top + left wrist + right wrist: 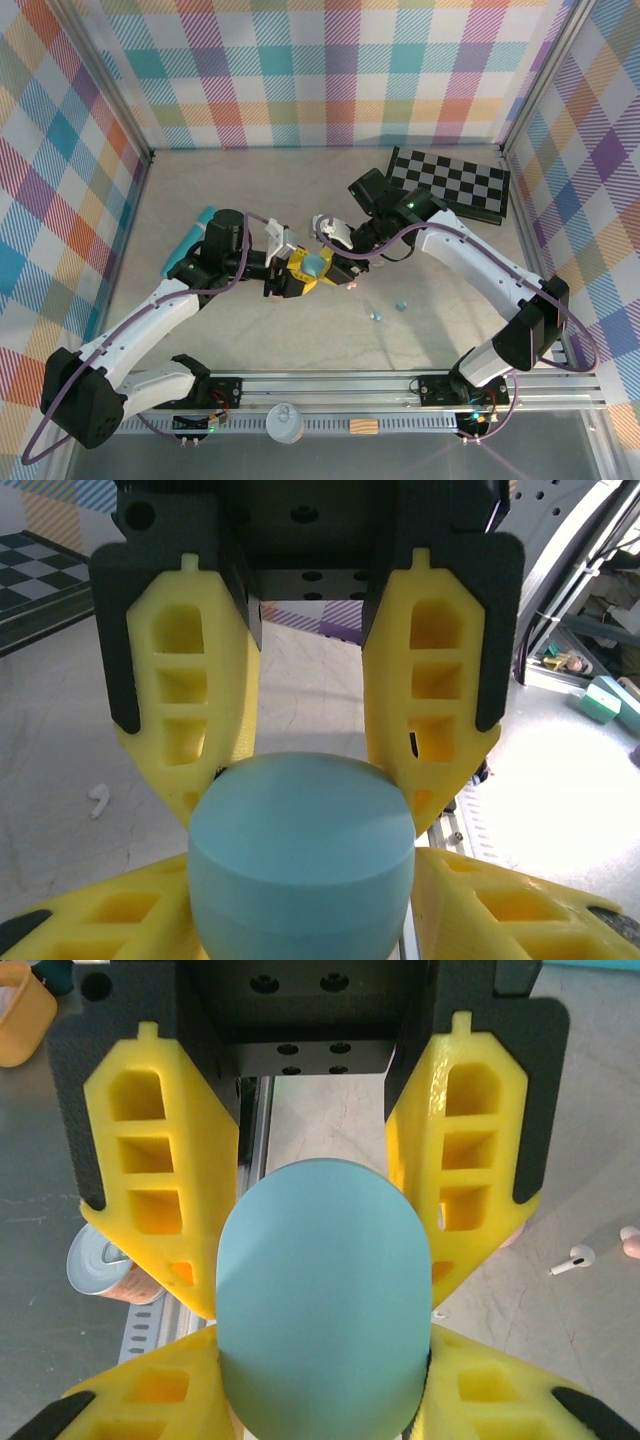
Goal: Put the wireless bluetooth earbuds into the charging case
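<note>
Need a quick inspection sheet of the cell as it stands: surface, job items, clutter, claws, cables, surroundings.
Surface: pale table, no spills seen.
Job's things: light blue charging case, apparently closed, held mid-table. White earbud, light blue earbud and second light blue earbud lie loose on the table.
Clutter: teal tube at left, checkerboard far right, can beyond the near rail.
Claws: left claw part open around the charging case and right claw shut on it, from opposite sides.
Cables: purple cable loops off the right arm, another runs along the left arm; no snag seen.
Surroundings: plaid walls, aluminium rail at the near edge.
</note>
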